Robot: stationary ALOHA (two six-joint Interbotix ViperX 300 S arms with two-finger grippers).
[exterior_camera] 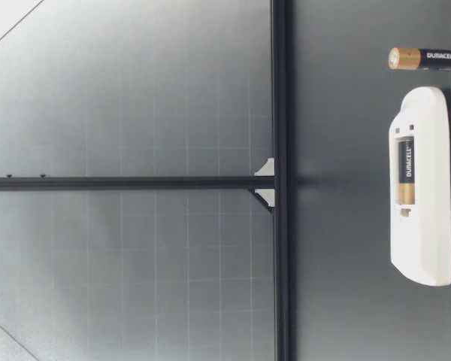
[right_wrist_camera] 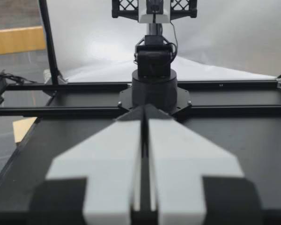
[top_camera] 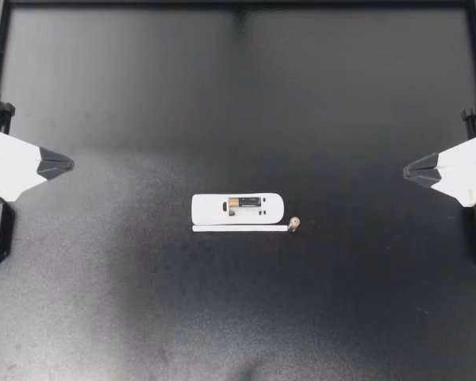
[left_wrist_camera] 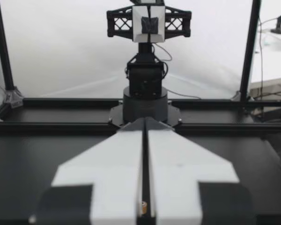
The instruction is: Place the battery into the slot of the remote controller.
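Hovering at the sides of the surface [top_camera: 238, 317], my left tool [top_camera: 68, 165] and right tool [top_camera: 407, 170] are pressed together and empty. The loose battery [top_camera: 293, 224] stands just beside the remote [top_camera: 210, 209], whose slot already holds one cell [top_camera: 246, 203]. The pickup has not begun; next, the right tool should probably spread and reach for it.

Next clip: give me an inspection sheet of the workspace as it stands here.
Surface: black table, no spills seen.
Job's things: white remote controller mid-table, slot up, seated battery in it; loose battery upright off its end; thin white strip alongside.
Clutter: nothing seen.
Claws: left claw and right claw shut, empty, at the table's sides.
Cables: thin leads by the far arm's base.
Surroundings: black frame rails, pale backdrop.
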